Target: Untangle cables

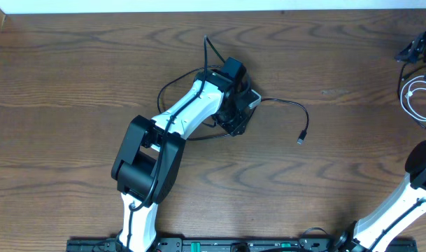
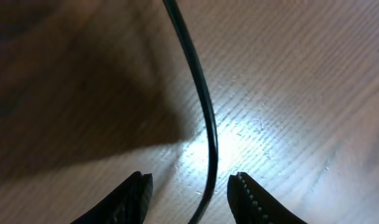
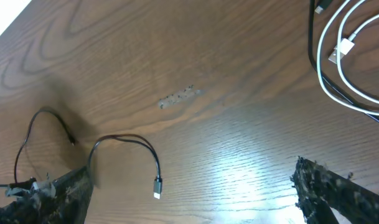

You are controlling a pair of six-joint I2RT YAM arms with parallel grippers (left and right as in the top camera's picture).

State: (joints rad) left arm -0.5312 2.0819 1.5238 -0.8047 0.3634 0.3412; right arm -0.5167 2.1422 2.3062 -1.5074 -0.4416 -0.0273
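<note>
The black cable (image 2: 206, 112) is lying loose on the table (image 1: 73, 70), passing between the fingers of my left pincer (image 2: 190, 183), which are standing apart and not clamping it. Its plug end is trailing just to that pincer's right. The white cable (image 3: 338, 81) is coiling well off to that pincer's right, with my right pincer (image 3: 189, 180) hovering near it, spread apart and gripping nothing.
</note>
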